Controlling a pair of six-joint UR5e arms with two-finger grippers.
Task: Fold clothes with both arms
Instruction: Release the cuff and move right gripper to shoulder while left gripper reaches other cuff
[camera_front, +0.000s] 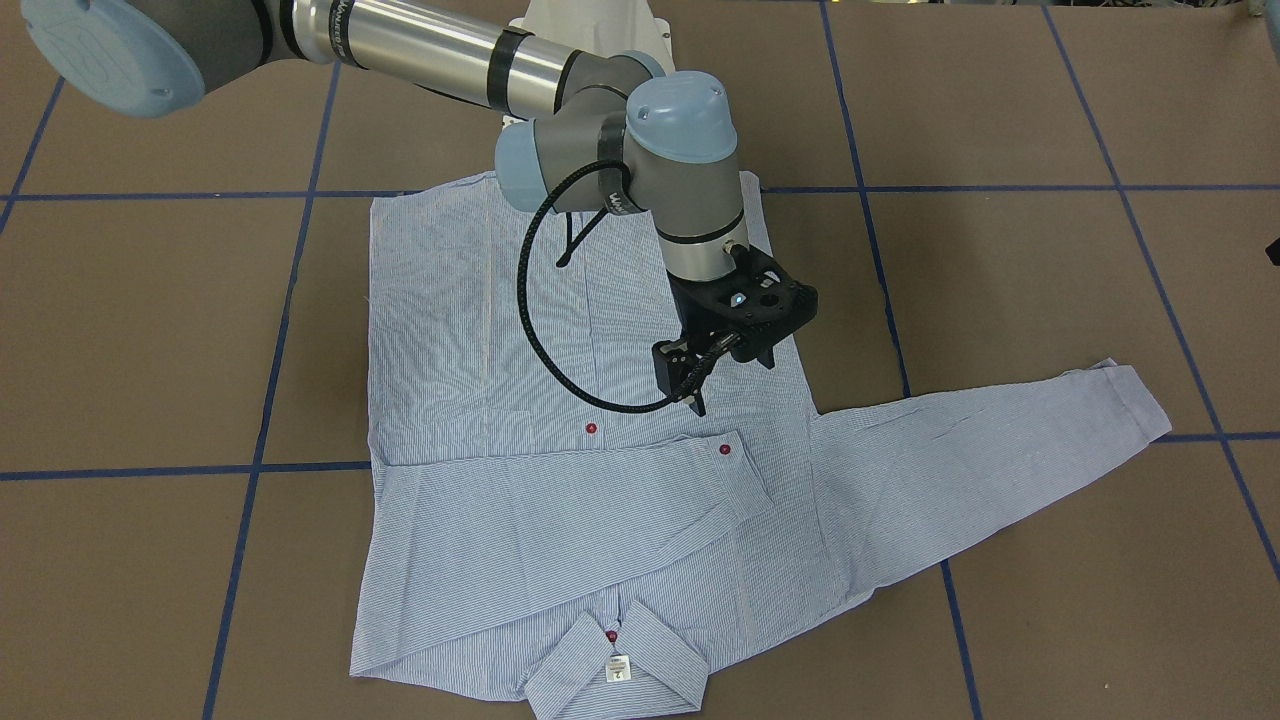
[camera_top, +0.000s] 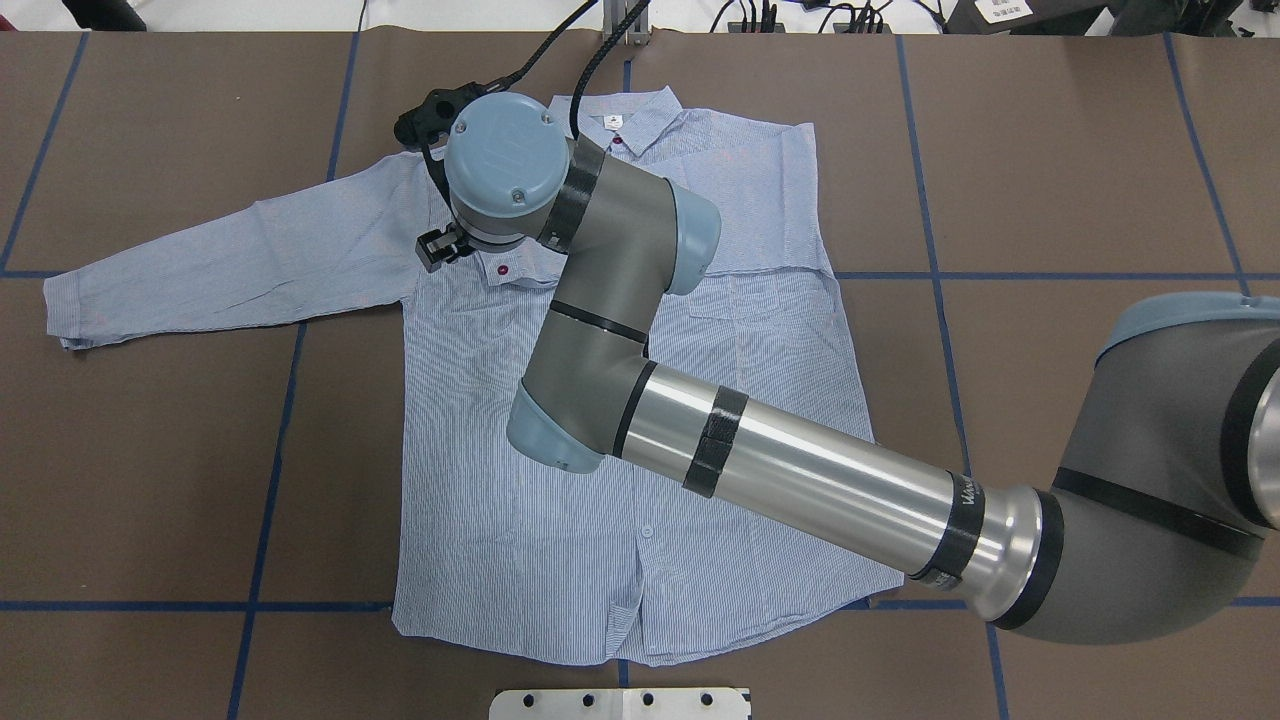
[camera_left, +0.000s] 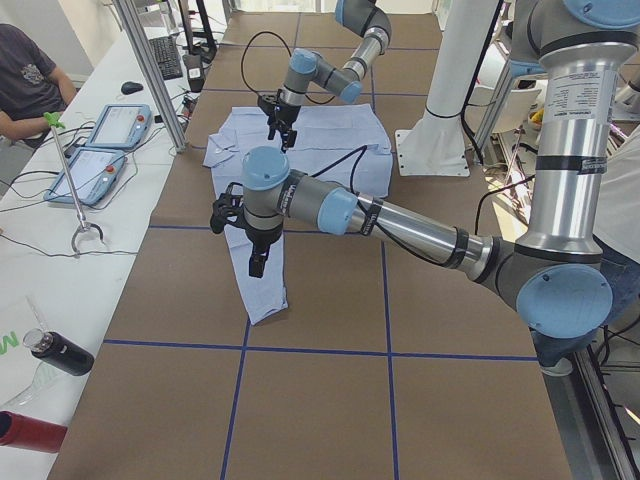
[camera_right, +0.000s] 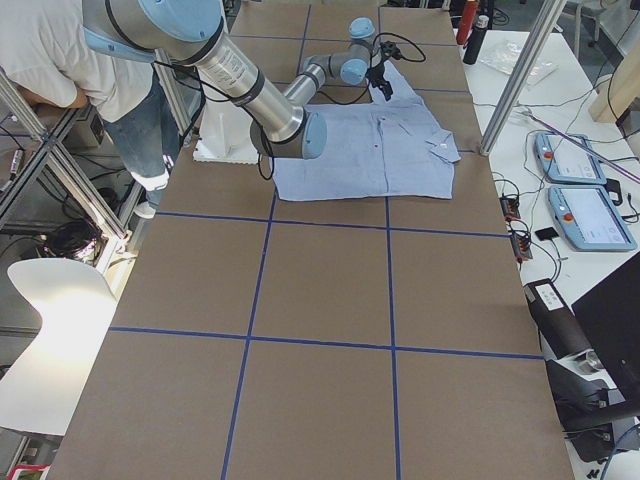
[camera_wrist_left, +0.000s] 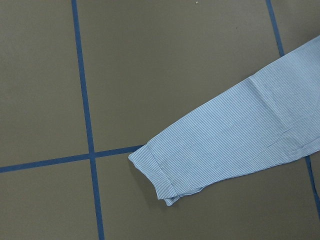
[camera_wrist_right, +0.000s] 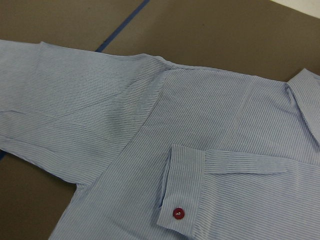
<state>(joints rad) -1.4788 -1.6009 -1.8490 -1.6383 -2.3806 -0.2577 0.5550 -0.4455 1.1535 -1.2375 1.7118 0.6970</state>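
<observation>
The right gripper hangs just above the front of the shirt. Its 2 fingers look apart and they hold nothing. It is apart from the cloth, and it stands just on the robot's side of a cuff. This cuff has 1 dark red button. It is the end of a sleeve that is folded flat across the chest.

The left gripper shows only in the view from the left end of the table. There it hangs high over the end of the other sleeve. I cannot tell if it is open or closed. Its wrist camera looks down on that sleeve's cuff, which lies flat.

The shirt lies spread on the brown table, front side up and buttoned. The collar is on the side away from the robot, and a small white label shows inside it. The hem is near the robot's base. The unfolded sleeve stretches straight out toward the robot's left and crosses 2 of the blue tape lines that divide the table into squares. The right arm reaches across the shirt from the robot's right, so it hides part of the chest in the overhead view.
</observation>
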